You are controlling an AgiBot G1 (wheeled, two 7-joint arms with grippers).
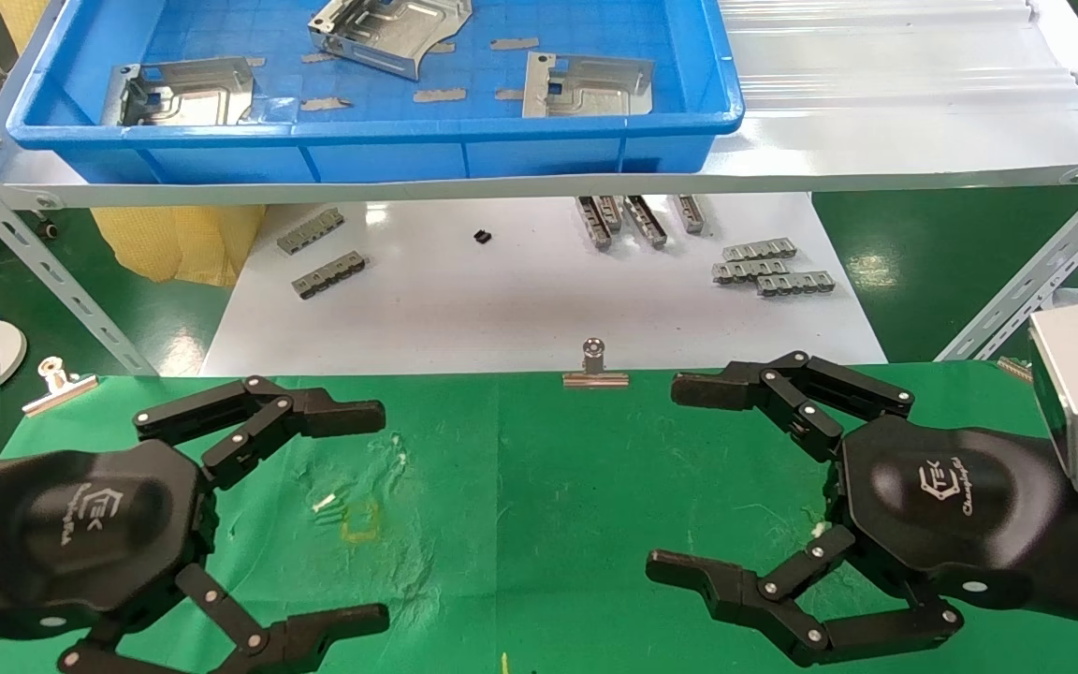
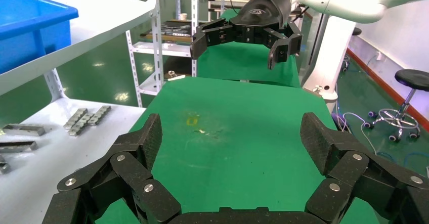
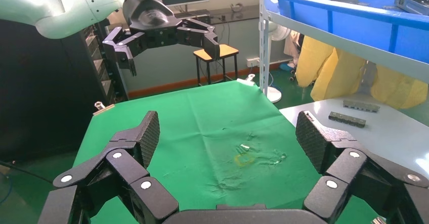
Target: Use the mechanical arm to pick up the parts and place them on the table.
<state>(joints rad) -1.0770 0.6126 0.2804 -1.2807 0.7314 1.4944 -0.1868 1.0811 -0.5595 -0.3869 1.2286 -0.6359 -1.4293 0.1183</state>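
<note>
Both black linked-finger tools, left tool (image 1: 268, 515) and right tool (image 1: 735, 482), hover spread and empty over the green cloth tabletop (image 1: 539, 487): nothing picked yet. The thin silver stamped sheet-metal parts (image 1: 586, 86) lie in the blue plastic tray (image 1: 371, 150) on the shelf beyond. Next, a reach up over the tray wall, clearing the small grey notched bars (image 1: 773, 267) on the white board (image 1: 502, 300).

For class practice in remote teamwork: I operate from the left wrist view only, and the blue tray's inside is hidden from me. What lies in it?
Observer: Three parts lie in the blue tray: one left, one middle-back, one right.
Operator: Anything else inside?
Observer: Small grey strips, scattered on its floor between them.
Operator: How do my tools stand relative to the tray?
Observer: The left tool and right tool hover open, side by side, over the green table, short of the tray.
</note>
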